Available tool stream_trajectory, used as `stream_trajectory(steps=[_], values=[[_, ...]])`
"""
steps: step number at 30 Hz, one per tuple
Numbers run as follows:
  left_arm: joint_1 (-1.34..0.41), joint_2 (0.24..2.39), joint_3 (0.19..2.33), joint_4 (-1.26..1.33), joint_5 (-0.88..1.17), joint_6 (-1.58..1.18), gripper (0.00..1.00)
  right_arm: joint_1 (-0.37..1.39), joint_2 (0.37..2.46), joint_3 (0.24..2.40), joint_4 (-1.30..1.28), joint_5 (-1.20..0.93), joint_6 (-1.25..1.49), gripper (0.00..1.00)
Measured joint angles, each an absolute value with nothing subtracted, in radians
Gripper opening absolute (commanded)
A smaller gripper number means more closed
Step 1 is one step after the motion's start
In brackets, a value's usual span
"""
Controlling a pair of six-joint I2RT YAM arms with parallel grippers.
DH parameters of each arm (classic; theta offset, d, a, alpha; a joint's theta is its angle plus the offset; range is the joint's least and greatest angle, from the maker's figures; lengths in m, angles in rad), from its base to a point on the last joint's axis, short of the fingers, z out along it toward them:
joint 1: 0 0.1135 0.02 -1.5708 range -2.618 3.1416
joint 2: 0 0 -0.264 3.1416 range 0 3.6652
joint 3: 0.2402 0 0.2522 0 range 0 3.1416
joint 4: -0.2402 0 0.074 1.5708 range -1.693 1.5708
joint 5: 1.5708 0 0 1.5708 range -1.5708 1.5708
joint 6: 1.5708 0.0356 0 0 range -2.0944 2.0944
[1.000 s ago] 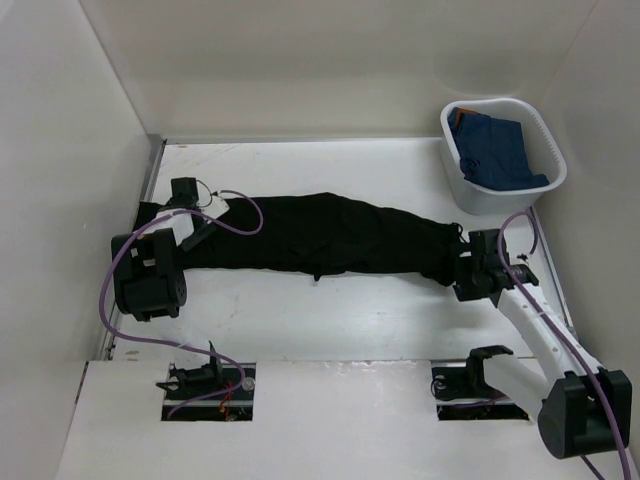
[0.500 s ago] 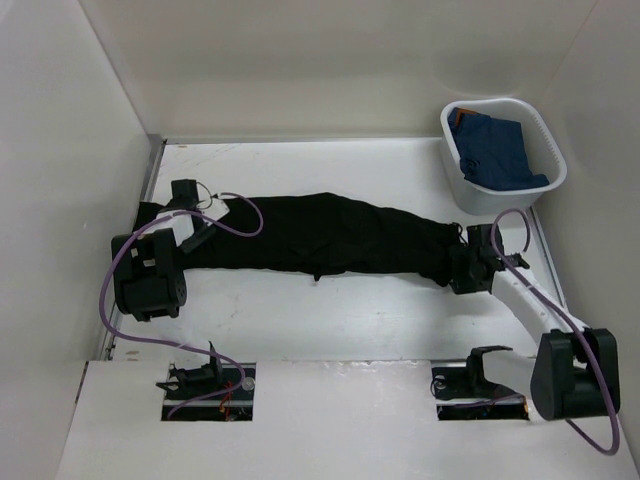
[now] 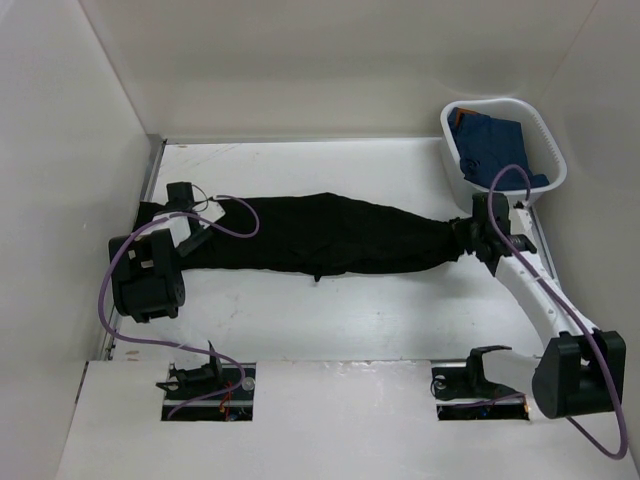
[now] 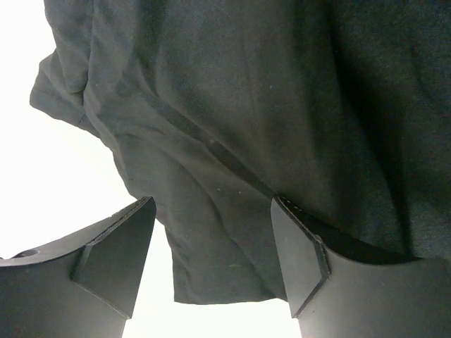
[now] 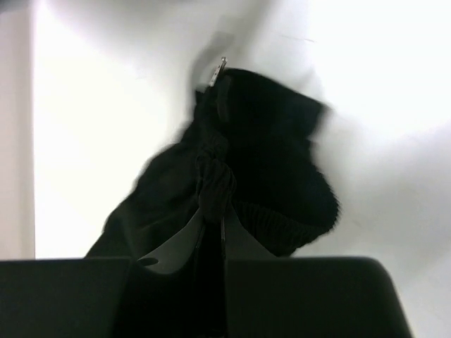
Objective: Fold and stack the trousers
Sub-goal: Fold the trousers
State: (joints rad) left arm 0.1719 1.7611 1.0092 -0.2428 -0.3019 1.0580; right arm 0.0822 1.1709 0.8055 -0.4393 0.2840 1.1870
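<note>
The black trousers [image 3: 330,235] lie stretched out left to right across the white table [image 3: 330,320]. My left gripper [image 3: 197,232] stands open over their left end. In the left wrist view a flat hem of the trousers [image 4: 232,127] lies between and beyond the spread fingers of the left gripper [image 4: 211,260], which do not pinch it. My right gripper [image 3: 468,232] is shut on the bunched right end. In the right wrist view the right gripper [image 5: 215,211] pinches a fold of the trousers [image 5: 275,141], whose ribbed edge hangs beside the fingers.
A white basket [image 3: 545,140] holding a blue garment [image 3: 495,150] stands at the back right, just behind the right gripper. White walls close in the table on the left, the back and the right. Purple cables loop around both arms.
The right gripper has shut on the right end of the trousers and moved back towards the basket, drawing that end with it. The left gripper has not moved.
</note>
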Motion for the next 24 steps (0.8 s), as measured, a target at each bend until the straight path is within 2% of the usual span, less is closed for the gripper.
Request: stream_trajectory(steps=[7,14,16,18,20,22,24], values=[[0.171,1.761,1.009,-0.243,-0.302,1.058,0.66,0.196,1.202,0.854,-0.271,0.342,0.874,0.00],[0.163,1.761,1.009,-0.242,-0.303,1.057,0.66,0.298,1.231,0.815,0.034,0.397,0.528,0.00],[0.161,1.761,1.009,-0.243,-0.302,1.055,0.66,0.296,1.231,0.806,0.015,0.421,0.529,0.09],[0.158,1.761,1.009,-0.243,-0.302,1.053,0.66,0.268,1.242,0.810,-0.056,0.433,0.577,0.29],[0.156,1.761,1.009,-0.243,-0.302,1.050,0.66,0.230,1.258,0.812,-0.145,0.434,0.645,0.35],[0.156,1.761,1.009,-0.242,-0.302,1.048,0.66,0.196,1.269,0.810,-0.230,0.419,0.722,0.54],[0.156,1.761,1.009,-0.242,-0.302,1.044,0.66,0.170,1.267,0.798,-0.280,0.395,0.800,0.67]])
